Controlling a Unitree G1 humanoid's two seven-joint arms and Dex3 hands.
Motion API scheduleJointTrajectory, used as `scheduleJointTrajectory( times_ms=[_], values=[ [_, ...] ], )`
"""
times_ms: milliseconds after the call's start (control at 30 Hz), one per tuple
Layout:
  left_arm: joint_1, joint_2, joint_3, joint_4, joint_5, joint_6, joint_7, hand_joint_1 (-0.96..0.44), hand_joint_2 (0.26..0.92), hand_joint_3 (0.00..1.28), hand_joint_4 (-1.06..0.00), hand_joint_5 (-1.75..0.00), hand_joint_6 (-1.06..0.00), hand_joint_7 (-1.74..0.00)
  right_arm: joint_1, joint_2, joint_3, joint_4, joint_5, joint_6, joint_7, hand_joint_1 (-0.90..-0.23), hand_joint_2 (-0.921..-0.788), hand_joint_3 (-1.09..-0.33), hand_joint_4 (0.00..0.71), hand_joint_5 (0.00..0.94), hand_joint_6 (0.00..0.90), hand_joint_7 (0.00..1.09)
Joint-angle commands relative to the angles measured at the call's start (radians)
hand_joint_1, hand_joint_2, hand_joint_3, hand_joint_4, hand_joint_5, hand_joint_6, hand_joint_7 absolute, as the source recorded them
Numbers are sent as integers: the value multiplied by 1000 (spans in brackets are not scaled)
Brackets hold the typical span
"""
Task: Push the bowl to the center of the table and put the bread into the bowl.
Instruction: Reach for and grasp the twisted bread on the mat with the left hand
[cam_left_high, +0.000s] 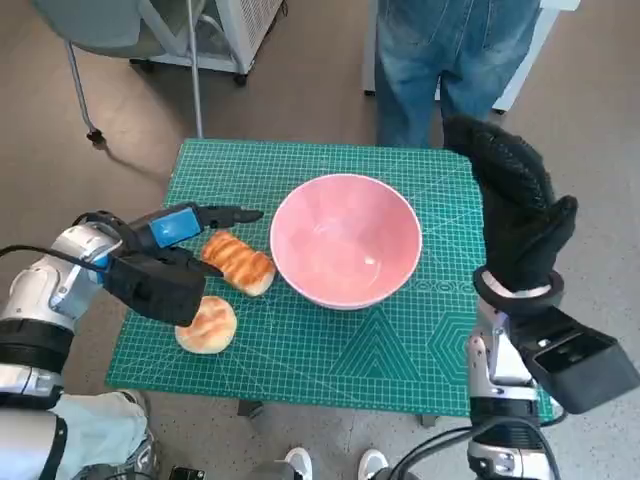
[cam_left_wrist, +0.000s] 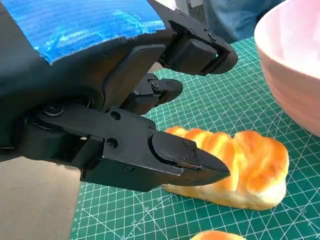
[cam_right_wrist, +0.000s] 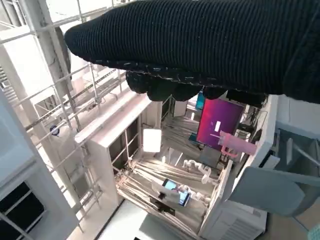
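Golden-brown and glossy on top, the oblong bread roll (cam_left_high: 240, 262) lies just below and ahead of your left hand (cam_left_high: 160, 262), between that hand and the pink bowl (cam_left_high: 345, 240). In the left wrist view the black fingers (cam_left_wrist: 185, 155) are spread apart above and beside the roll (cam_left_wrist: 235, 167), with nothing between them; whether any fingertip already touches the crust you cannot tell.

Expect the roll to be light and soft, likely to dent under a hard squeeze, with a smooth crust that may slide a little. Take it across its narrow width near the middle, fingers on both long sides, and close gently.

A second, round bun (cam_left_high: 207, 325) sits on the green cutting mat (cam_left_high: 400, 350) nearly under your left palm, close to the near edge of the surface; it should handle much the same.

The bowl looks smooth, rigid and probably light; it stands roughly mid-surface already, so little or no pushing seems needed. If you nudge it, press low on its outer wall so it slides rather than tips.

Your right hand (cam_left_high: 515, 205), in its knitted glove, is raised off the surface to the right of the bowl, holding nothing; how far its fingers are parted isn't clear.
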Motion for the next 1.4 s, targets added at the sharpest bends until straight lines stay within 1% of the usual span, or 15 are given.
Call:
scheduleJointTrajectory(
  times_ms=[33, 467, 700, 800, 1233, 1367, 1400],
  values=[
    [-19, 4, -10, 15, 6, 7, 8, -5, 835, 2, -254, -3, -441, -20, 18, 7, -5, 16, -2, 3, -14, -561, -921, -778, 263, 19, -1, 721],
    [-40, -50, -79, 116, 61, 65, 41, -15, 838, 2, -263, -4, -465, -20, 13, 15, 2, 23, -8, 2, -25, -566, -921, -780, 263, 20, -1, 720],
    [-68, -91, -137, 199, 111, 82, 88, -18, 839, 2, -286, -10, -476, -20, 14, 13, 2, 22, -3, 5, -23, -566, -921, -781, 262, 20, -1, 716],
    [-79, -103, -160, 229, 128, 85, 107, -23, 840, 2, -293, -10, -477, -19, 16, 14, 2, 20, -6, 4, -25, -566, -921, -781, 262, 21, -1, 715],
    [-137, -172, -263, 366, 191, 94, 166, -36, 845, 4, -336, -15, -489, -17, 23, 10, 0, 7, 1, 10, -24, -567, -921, -780, 262, 21, -1, 714],
    [-146, -188, -292, 393, 204, 101, 194, -41, 860, 10, -353, -18, -498, -20, 21, 12, 0, 11, 0, 9, -25, -567, -921, -779, 262, 21, -1, 714],
    [-147, -191, -297, 397, 208, 101, 203, -37, 870, 14, -372, -26, -517, -29, 21, 12, 0, 11, 0, 9, -25, -567, -921, -779, 262, 21, -1, 713]
  ],
)
